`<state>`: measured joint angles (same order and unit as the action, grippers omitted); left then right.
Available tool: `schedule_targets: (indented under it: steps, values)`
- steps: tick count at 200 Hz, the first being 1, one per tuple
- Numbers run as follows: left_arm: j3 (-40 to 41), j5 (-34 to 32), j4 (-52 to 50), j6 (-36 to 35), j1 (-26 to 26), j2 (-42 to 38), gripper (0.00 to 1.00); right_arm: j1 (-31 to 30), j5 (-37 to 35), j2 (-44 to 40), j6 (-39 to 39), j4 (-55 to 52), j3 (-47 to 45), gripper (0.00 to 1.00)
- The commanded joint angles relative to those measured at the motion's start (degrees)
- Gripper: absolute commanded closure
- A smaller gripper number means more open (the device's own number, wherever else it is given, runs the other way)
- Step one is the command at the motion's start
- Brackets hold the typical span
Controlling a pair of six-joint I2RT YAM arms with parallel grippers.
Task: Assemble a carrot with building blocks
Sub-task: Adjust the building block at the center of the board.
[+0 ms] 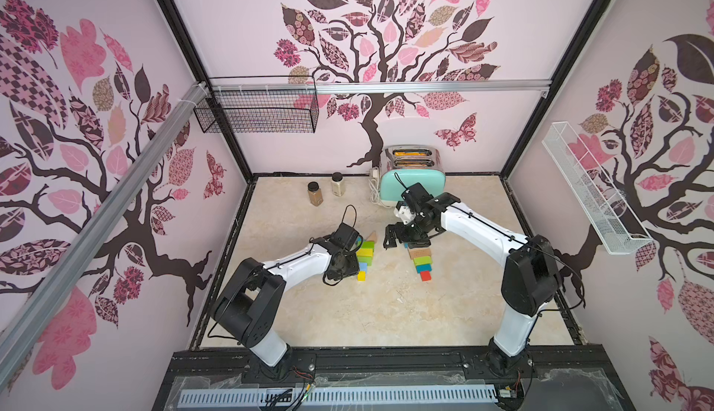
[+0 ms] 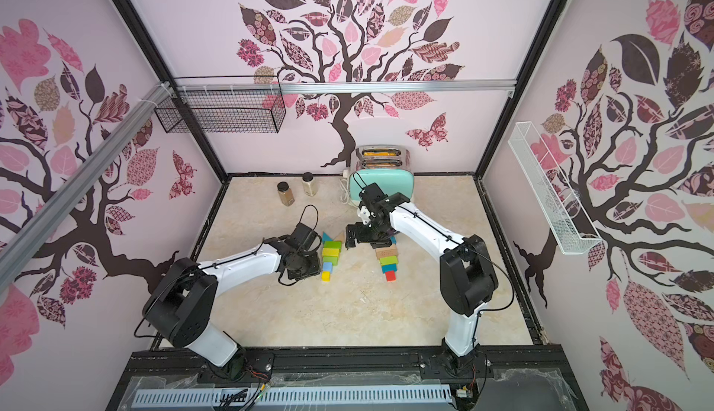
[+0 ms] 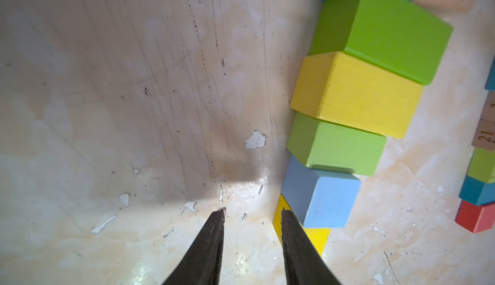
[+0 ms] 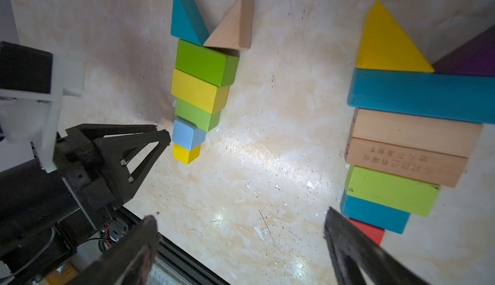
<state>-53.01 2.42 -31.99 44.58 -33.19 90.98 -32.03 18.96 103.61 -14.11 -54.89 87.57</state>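
Logging from the end farthest from the toaster [image 1: 412, 187] inward. Two tapering rows of building blocks are lying flat on the table [image 1: 386, 312], both well short of the toaster, with their narrow ends pointing away from it.

Row to the toaster's left: yellow cube [image 4: 186, 152] is sitting farthest from it. Then come light blue cube [image 4: 188, 133], short green bar [image 4: 198, 114], yellow bar [image 4: 199, 90] and long green bar [image 4: 206, 62], each touching the next. Teal wedge [image 4: 187, 18] and tan wedge [image 4: 233, 26] are forming a V at the toaster end.

Left gripper [image 3: 253, 212] is sitting low just beside the yellow cube, jaws slightly apart, gripping nothing.

Row nearly straight before the toaster: red block [image 4: 371, 232], teal block [image 4: 375, 215], lime bar [image 4: 391, 190], two tan bars [image 4: 412, 133], long teal bar [image 4: 420, 96]. Yellow wedge [image 4: 383, 45] and purple wedge [image 4: 471, 56] are lying nearest the toaster.

Right gripper [image 4: 241, 215] is hanging between the rows, jaws wide apart, empty.

Two spice jars [image 1: 315, 193] are standing near the toaster, to its left.
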Motion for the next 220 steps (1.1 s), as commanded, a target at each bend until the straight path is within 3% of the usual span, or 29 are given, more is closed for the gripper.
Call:
schedule_targets:
  steps: [1, 71, 220]
  values:
    - [1.0, -1.6, -1.2, 0.3, 0.1, -2.6, 0.58, -0.4, 0.5, -1.1, -0.2, 0.3, -0.3, 0.01]
    - [5.1, 0.5, -0.5, 0.6, -2.2, -6.7, 0.58, -1.0, 1.2, -0.9, -0.6, 1.0, -0.9, 0.01]
    - [5.7, 3.3, 3.3, -0.1, -4.1, -0.8, 0.48, -1.4, 1.3, -1.0, -0.7, 0.9, -0.7, 0.01]
